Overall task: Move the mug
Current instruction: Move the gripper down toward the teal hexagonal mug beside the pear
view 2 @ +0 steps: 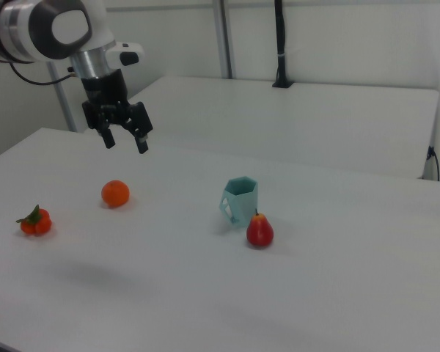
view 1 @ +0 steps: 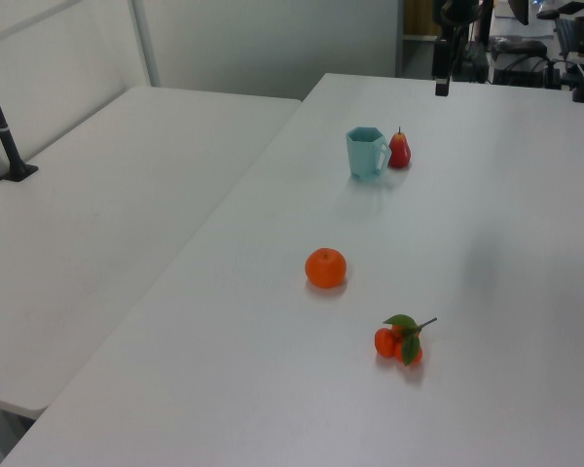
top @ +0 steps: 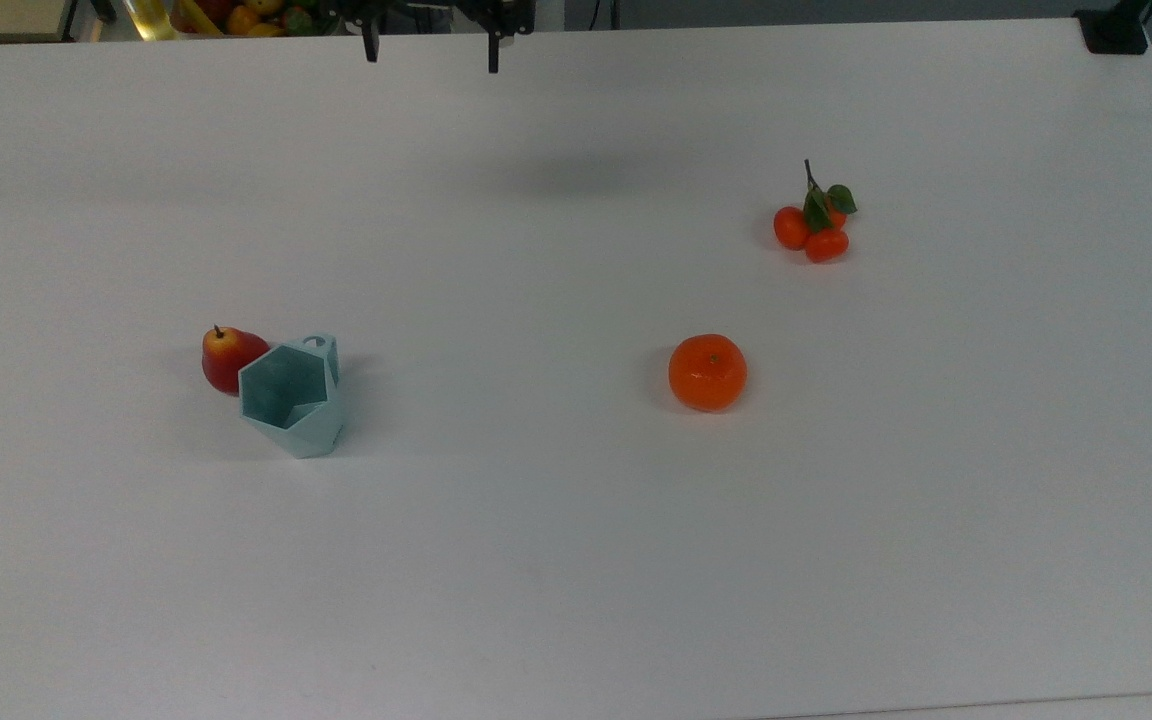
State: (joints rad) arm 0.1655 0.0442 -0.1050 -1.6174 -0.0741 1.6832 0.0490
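Note:
The pale teal faceted mug (top: 293, 396) stands upright on the white table (top: 576, 560), toward the top view's left, with its small handle pointing to the far side. It also shows as the mug (view 1: 367, 153) in the left view and the mug (view 2: 240, 200) in the right view. My gripper (view 2: 125, 141) hangs high in the air, open and holding nothing, well away from the mug. Its fingertips (top: 493, 62) reach in at the top view's upper edge, and the gripper (view 1: 441, 86) shows at the left view's top.
A red pear (top: 228, 359) touches the mug on the top view's left. An orange (top: 707, 372) lies mid-table. A cluster of small tangerines with leaves (top: 814, 225) lies further to the top view's right. A second white table (view 1: 97, 224) adjoins on the left view's left.

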